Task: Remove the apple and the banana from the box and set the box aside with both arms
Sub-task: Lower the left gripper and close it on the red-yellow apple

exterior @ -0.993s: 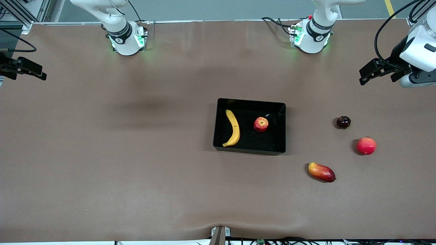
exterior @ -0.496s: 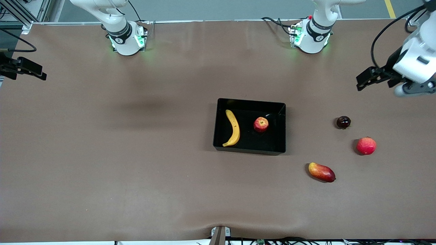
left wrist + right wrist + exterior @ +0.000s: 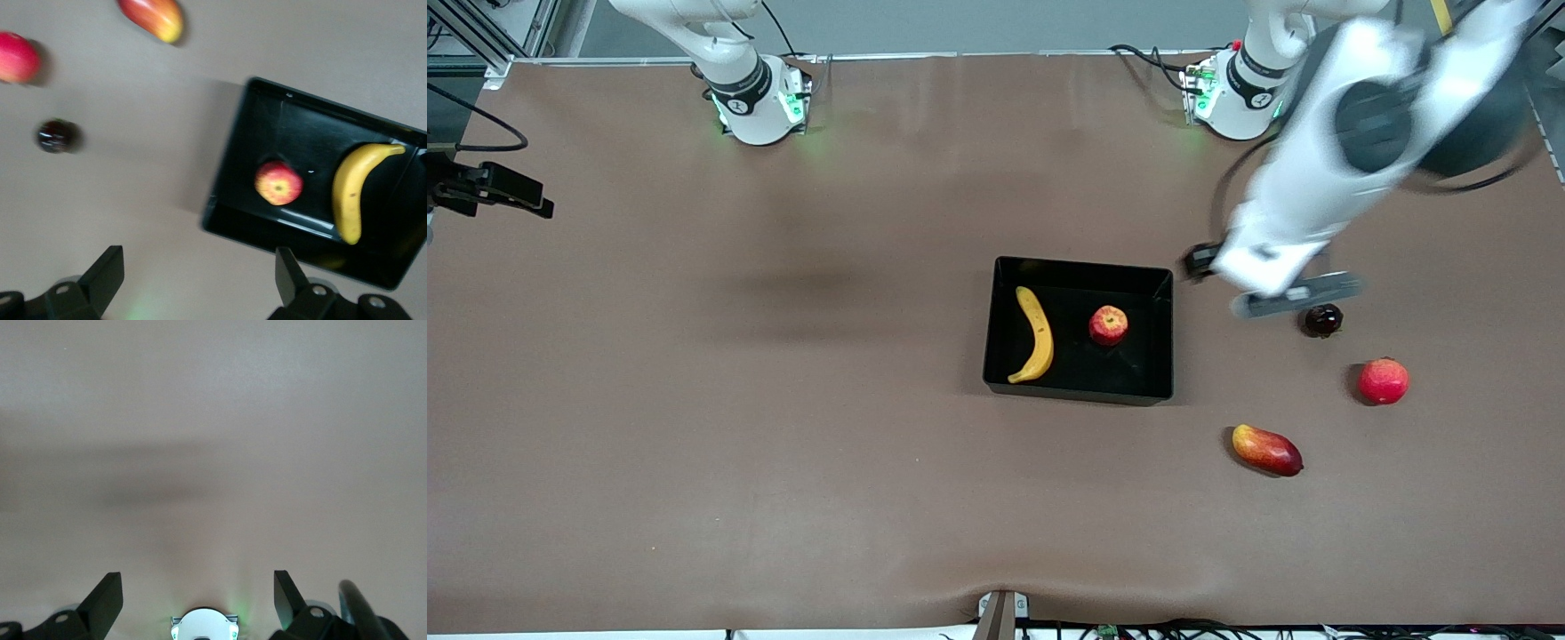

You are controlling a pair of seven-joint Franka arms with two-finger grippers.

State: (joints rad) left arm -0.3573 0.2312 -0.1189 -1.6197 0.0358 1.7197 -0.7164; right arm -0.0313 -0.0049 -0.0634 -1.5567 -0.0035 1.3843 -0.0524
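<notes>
Black plastic box is sitting mid-tabletop, holding the banana and the apple side by side, apart. Left gripper is hanging over bare tabletop just beside the box, fingers spread and empty. Right gripper is waiting at its end, fingers spread, empty.

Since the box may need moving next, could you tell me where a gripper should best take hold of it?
Grip the box by a low upright wall, from above, one finger inside and one outside. The wall toward the left arm's end suits the open left gripper: the apple sits clear of it.
</notes>
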